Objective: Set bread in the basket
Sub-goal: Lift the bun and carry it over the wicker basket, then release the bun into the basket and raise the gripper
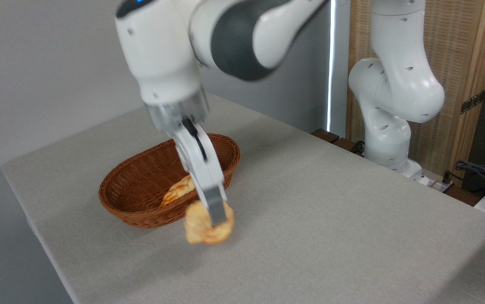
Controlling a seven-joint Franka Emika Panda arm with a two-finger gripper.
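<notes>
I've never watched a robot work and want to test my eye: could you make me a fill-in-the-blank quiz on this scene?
1. The tool is closed on the round ____.
2. The bun is ____ the woven basket, by its near rim.
3. Lying in the basket already is a braided ____.
4. The basket stands on a table covered in ____ cloth.

Missing words: bun; outside; loaf; grey
</notes>
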